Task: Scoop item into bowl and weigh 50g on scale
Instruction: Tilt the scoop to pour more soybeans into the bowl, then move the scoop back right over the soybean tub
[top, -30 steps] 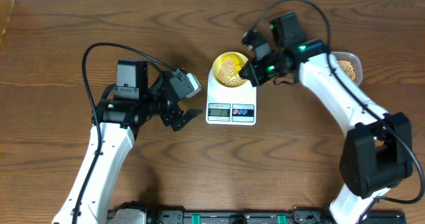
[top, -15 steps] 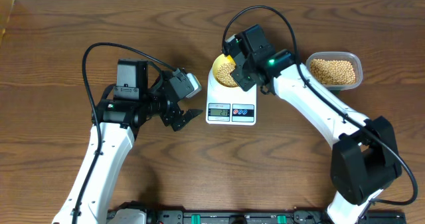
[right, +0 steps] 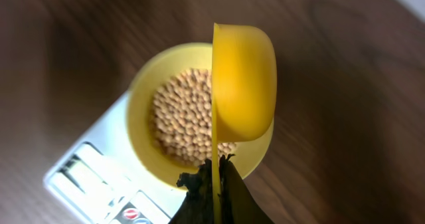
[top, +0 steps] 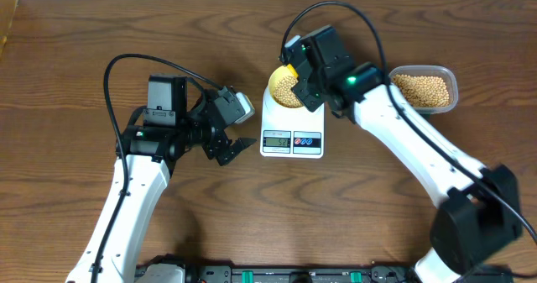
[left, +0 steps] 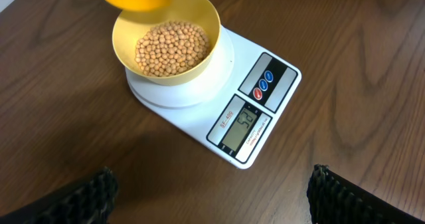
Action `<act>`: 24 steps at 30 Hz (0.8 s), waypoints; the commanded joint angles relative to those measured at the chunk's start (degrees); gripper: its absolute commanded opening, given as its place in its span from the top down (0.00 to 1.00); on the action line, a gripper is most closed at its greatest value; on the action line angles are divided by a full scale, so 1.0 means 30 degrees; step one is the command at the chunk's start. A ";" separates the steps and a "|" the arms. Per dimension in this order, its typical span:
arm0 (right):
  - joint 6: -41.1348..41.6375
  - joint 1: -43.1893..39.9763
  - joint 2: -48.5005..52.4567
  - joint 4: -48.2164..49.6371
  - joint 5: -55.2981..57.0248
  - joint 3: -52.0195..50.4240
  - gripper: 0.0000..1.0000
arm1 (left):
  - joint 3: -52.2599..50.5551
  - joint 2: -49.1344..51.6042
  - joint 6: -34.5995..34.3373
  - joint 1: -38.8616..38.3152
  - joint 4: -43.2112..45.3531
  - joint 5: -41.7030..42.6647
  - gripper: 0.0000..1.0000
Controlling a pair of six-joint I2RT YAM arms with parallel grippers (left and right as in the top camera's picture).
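The pale yellow bowl (left: 202,21) sits on the round plate of the white scale (left: 279,98) and holds a heap of tan beans (left: 171,48). The scale's display (left: 242,123) shows digits. My right gripper (right: 216,179) is shut on the thin handle of a yellow scoop (right: 244,78), which is turned on its side above the bowl's (right: 141,98) right rim. From overhead, the right gripper (top: 300,83) hangs over the bowl (top: 275,88). My left gripper (top: 232,150) stands open and empty just left of the scale (top: 292,153), its fingers (left: 93,194) wide apart.
A clear plastic container (top: 424,88) full of beans (top: 422,90) stands to the right of the scale, near the right forearm. Bare wooden tabletop surrounds the scale, with a rail along the front edge (top: 277,275).
My right gripper rose a little and turned with the scoop over the bowl, and the container came out from under the arm. The left arm has not moved.
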 commanded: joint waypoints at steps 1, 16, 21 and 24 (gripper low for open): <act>-0.0146 -0.0430 -0.1785 -0.0714 -0.1741 0.0495 0.99 | 0.0576 0.0051 0.0321 0.0066 0.0007 -0.0102 0.07; 0.0903 -0.9755 -0.5574 -0.5654 -0.6222 0.0495 0.99 | 0.0576 0.0051 0.0321 0.0066 0.0007 -0.0102 0.07; 0.0758 -1.2764 -0.4903 -0.6798 -0.4641 0.0474 0.99 | 0.0576 0.0051 0.0321 0.0066 0.0007 -0.0102 0.07; 0.0721 -1.3806 -0.3883 -0.6863 -0.4597 0.0474 0.99 | 0.0576 0.0051 0.0321 0.0066 0.0007 -0.0102 0.07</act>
